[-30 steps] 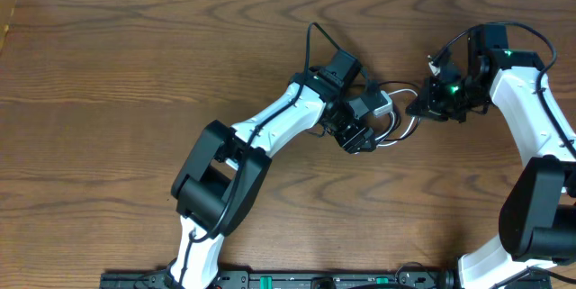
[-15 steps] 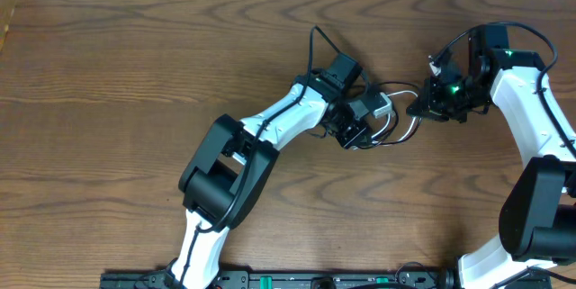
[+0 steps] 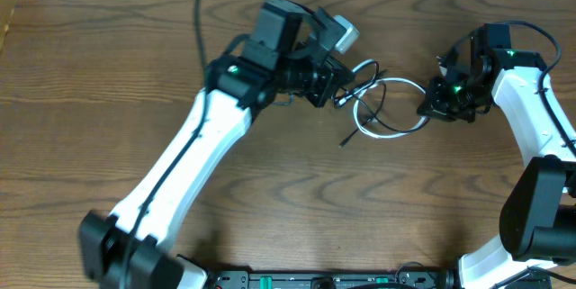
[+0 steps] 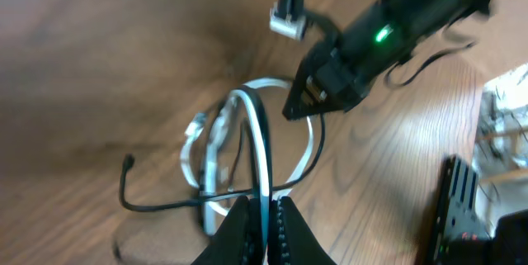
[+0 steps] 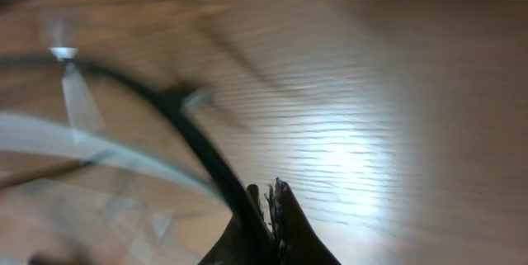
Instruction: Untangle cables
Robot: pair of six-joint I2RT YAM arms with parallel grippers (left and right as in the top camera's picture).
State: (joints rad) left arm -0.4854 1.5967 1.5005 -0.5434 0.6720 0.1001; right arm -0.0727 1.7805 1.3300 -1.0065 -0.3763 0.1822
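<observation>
Between the two grippers, above the wooden table (image 3: 108, 73), hangs the tangle of cables (image 3: 378, 113); all positions below are given relative to this tangle. On the left arm's side of it, the left gripper (image 4: 264, 213) has its fingers pressed together on the white cable (image 4: 262, 145), a black strand running in beside it; the pinch sits on a loop, presumably so that the loop can be drawn clear of the rest. On the opposite side of the tangle, the right gripper (image 5: 268, 192) is pinched on the black cable (image 5: 194, 133), apparently anchoring that side against the pull. Just off the tangle's near edge, a free black plug end (image 3: 343, 143) hangs above the wood, gripped by neither arm. White and black loops cross at the tangle's centre; separation looks only partly done.
</observation>
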